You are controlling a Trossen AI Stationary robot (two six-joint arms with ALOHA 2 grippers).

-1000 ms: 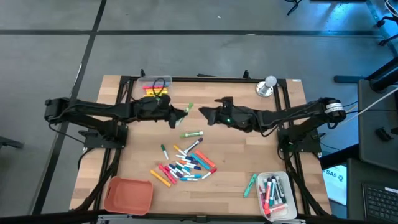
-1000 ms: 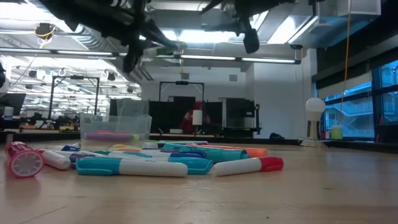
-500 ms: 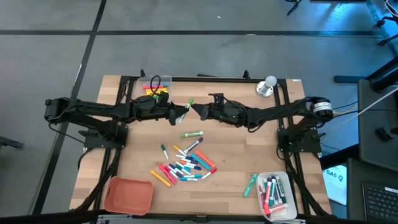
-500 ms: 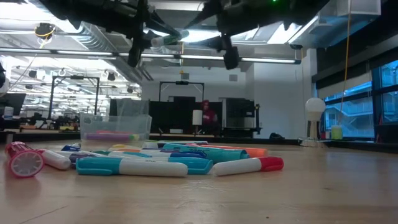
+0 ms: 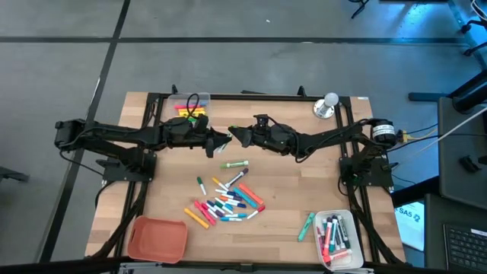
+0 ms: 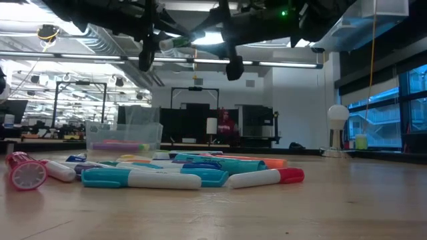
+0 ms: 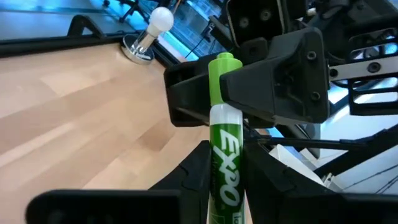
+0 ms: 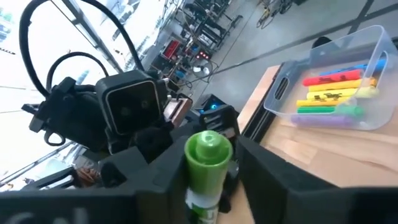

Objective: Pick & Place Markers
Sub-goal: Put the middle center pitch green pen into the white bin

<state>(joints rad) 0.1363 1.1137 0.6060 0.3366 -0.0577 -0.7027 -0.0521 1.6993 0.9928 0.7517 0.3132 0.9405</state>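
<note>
Left gripper [image 5: 219, 139] clamped on the white barrel of a green-capped EXPO marker [image 7: 222, 155], held in the air above the table's [image 5: 304, 183] middle. Right gripper [image 5: 237, 136] meets it head-on, fingers [image 7: 292, 74] around the green cap end. More markers [image 5: 227, 199] lie piled on the wood below; others in a clear bin [image 5: 335, 237] at the right near corner.
</note>
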